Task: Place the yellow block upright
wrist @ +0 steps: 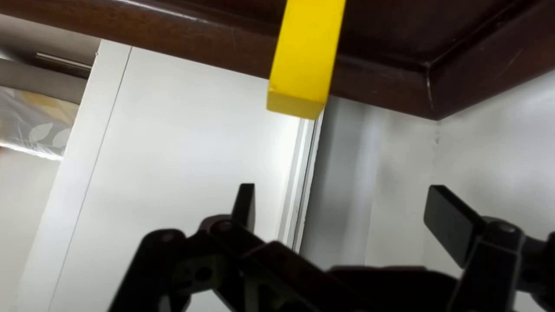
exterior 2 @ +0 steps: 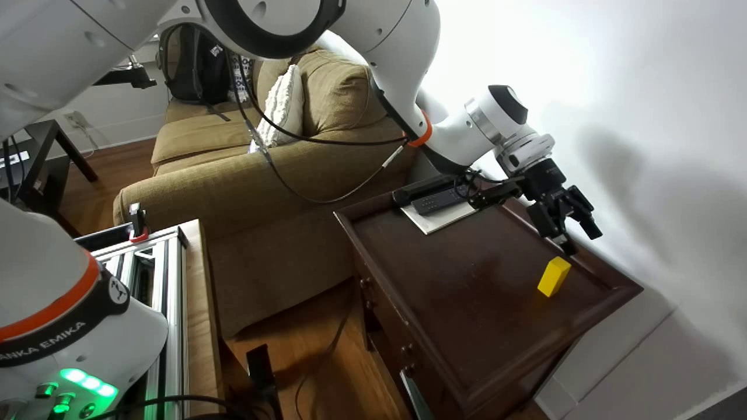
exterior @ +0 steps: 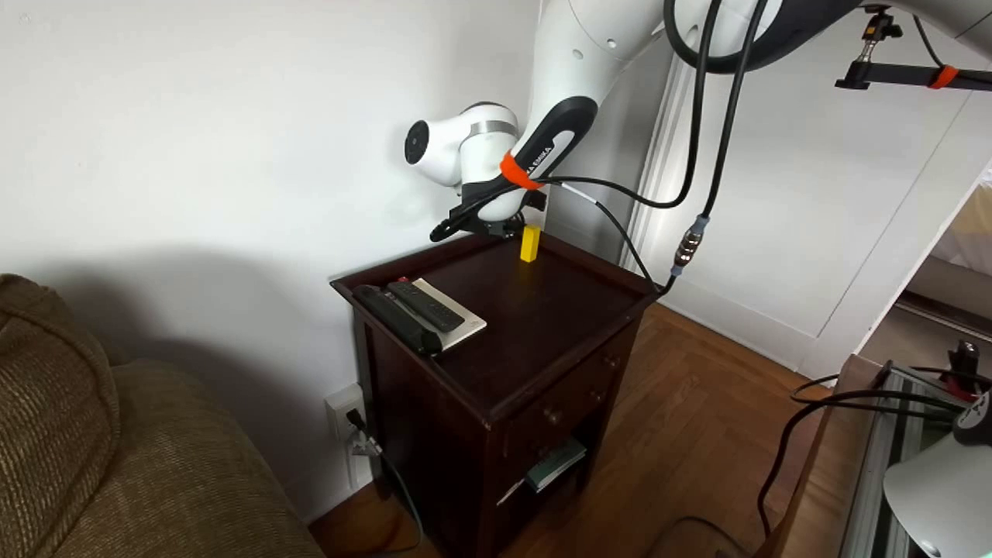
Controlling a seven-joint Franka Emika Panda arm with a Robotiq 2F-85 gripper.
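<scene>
The yellow block (exterior 2: pixel 554 276) stands on end on the dark cabinet (exterior 2: pixel 449 291), toward one of the corners by the white wall (exterior: pixel 194 139). My claw (wrist: pixel 346 212) hovers above the cabinet near its wall-side rim, fingers (wrist: pixel 451 225) spread well apart, and the wrist view shows the block clear of both. Farther along the cabinet top, a dark remote (exterior: pixel 426 306) lies on a flat white item (exterior 2: pixel 437 222), with a long black device (exterior: pixel 397 319) alongside. In the cabinet's lower opening I see a green book (exterior: pixel 556 465). Just beyond the cabinet's end stands the tan couch (exterior 2: pixel 222 201), then a pale pillow (exterior 2: pixel 289 99) on it, and farthest from the cabinet a black backpack (exterior 2: pixel 204 70)
</scene>
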